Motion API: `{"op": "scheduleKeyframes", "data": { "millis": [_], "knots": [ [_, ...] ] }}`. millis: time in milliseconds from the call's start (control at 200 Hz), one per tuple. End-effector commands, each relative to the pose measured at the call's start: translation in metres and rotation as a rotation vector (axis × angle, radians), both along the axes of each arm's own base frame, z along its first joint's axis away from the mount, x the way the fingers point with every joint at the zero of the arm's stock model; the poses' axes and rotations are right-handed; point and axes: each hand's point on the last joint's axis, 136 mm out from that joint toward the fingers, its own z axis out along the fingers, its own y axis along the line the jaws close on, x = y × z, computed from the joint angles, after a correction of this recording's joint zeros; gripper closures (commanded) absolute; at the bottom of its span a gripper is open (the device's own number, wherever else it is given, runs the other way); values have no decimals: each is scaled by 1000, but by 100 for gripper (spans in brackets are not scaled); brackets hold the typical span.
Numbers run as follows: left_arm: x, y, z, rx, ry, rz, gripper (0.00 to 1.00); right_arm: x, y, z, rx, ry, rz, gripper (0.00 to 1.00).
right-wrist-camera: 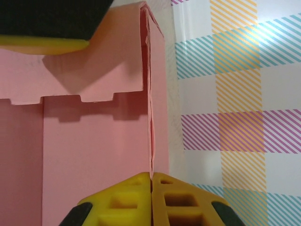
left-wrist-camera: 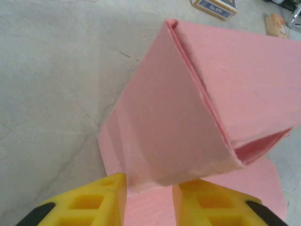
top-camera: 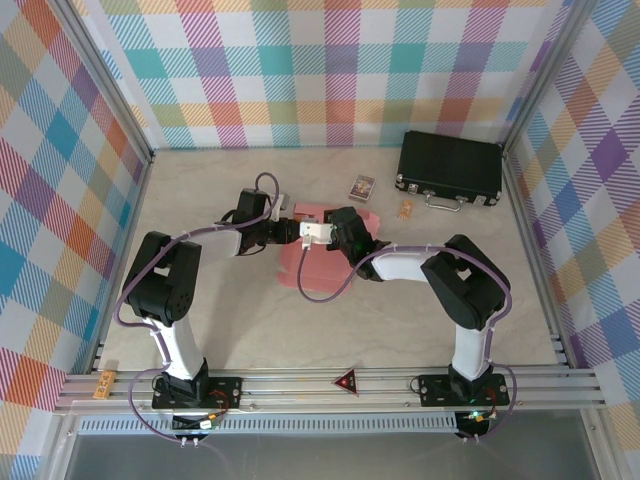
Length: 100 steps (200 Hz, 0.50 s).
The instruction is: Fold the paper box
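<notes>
Left wrist view, closest in: the yellow left fingers (left-wrist-camera: 89, 205) stand apart at the bottom edge. The lower edge of a raised flap of the paper box (left-wrist-camera: 188, 117) sits right at the gap between them. Whether either pad presses on the cardboard I cannot tell. More of the pink sheet shows through the gap, lying flat. The raised part is a doubled, creased panel of salmon pink, tilted up off the pale marbled desk (left-wrist-camera: 51, 94). Beyond it, at the far edge, lie a small printed card packet (left-wrist-camera: 214, 5) and a little tan item (left-wrist-camera: 276, 24), both apart from the box.

Right wrist view: the right fingers (right-wrist-camera: 122, 200) are closed together on the thin edge of an upright wall of the box, and the cardboard runs straight into the seam between them. Left of that wall, a notched flap lies against an inner panel. At top left, a black-and-yellow finger of the other arm overlaps the pink surface. Behind stands the plaid wall (right-wrist-camera: 235, 94).

Top external view: a red triangle (top-camera: 346, 379) sits on the near rail between the two bases. The left arm (top-camera: 165, 290) and the right arm (top-camera: 460, 290) bend inward, and their wrists meet over the box. The box lies around the middle of the desk, partly flat and partly lifted. Farther back is the card packet, and at the far right a black hard case (top-camera: 450, 168).
</notes>
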Motion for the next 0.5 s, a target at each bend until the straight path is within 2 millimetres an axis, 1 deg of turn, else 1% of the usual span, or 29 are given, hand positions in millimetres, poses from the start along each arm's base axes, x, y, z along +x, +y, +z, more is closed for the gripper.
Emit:
{"op": "scheduleKeyframes", "data": {
  "millis": [0,295,495],
  "knots": [
    [9,2,-3,36,-52,20,71,-17,4,-19,-28,87,31,91],
    [10,11,-8,104,-80,63,70,-22,8,-21,-20,99,39,91],
    [13,9,-9,99,-83,65,69,-22,10,-20,-19,101,39,91]
  ]
}}
